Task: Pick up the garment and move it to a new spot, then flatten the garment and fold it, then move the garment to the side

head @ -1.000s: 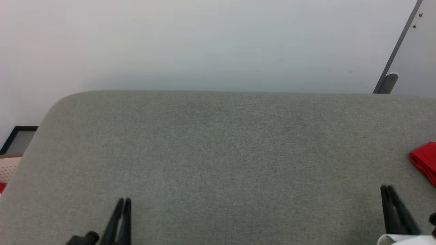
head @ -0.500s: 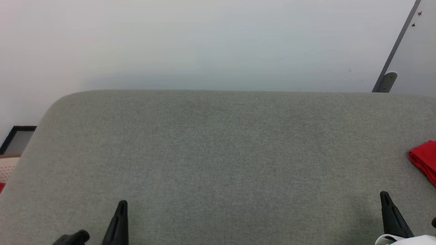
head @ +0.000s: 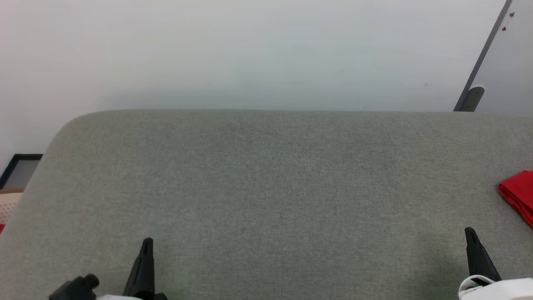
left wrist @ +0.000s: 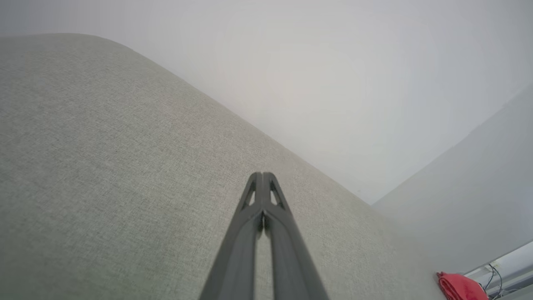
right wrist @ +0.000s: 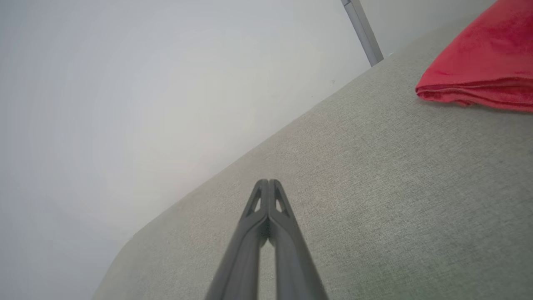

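Note:
The garment (head: 519,196) lies folded in a red stack at the far right edge of the grey fabric surface (head: 266,183); it is also the red fold at the upper right of the right wrist view (right wrist: 483,66) and a small red bundle low in the left wrist view (left wrist: 460,286). My left gripper (head: 147,242) stands at the lower left, shut and empty, fingertips pressed together (left wrist: 262,175). My right gripper (head: 469,230) is at the lower right, shut on nothing (right wrist: 268,182), a short way to the left of and nearer than the garment.
A pale wall rises behind the grey surface. A grey metal post (head: 479,68) leans at the upper right. A dark-framed panel (head: 18,168) and a pale perforated basket (head: 7,204) sit beyond the surface's left edge.
Both grippers' fingers have closed from slightly apart to pressed together. The head camera has shifted a little.

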You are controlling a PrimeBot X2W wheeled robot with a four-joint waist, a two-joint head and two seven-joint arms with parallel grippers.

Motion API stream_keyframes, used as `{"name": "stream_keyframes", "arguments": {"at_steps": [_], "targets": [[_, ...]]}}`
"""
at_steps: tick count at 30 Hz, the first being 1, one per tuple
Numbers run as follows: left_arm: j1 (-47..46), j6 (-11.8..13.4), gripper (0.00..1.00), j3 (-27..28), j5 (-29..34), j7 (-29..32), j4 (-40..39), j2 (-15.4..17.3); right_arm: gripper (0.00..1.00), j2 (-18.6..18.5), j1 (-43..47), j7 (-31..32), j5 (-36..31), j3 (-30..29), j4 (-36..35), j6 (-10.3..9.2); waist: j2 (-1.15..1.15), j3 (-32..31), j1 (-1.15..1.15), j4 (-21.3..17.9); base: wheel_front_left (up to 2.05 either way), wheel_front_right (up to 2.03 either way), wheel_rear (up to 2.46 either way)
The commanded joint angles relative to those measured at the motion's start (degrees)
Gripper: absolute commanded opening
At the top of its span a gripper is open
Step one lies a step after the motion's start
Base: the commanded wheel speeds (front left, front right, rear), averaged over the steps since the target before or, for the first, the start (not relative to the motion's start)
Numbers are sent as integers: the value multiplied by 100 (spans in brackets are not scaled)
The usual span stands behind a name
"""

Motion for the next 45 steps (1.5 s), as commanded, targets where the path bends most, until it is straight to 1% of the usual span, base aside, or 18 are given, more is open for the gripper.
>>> {"name": "stream_keyframes", "arguments": {"at_steps": [1,24,45], "targets": [[-166,-5,0,30,-279,50,-40,13,0,9,-169,62,240,-55,-62,-2,0,4,0,-4,0,0,0],[-452,-9,0,117,-1870,462,139,-34,0,215,-351,492,1577,-203,-6,-3,0,43,0,-43,0,0,0],[-675,-12,0,201,-3084,802,289,-82,0,383,-499,828,2614,-317,39,-5,0,79,0,-81,0,0,0]]}}
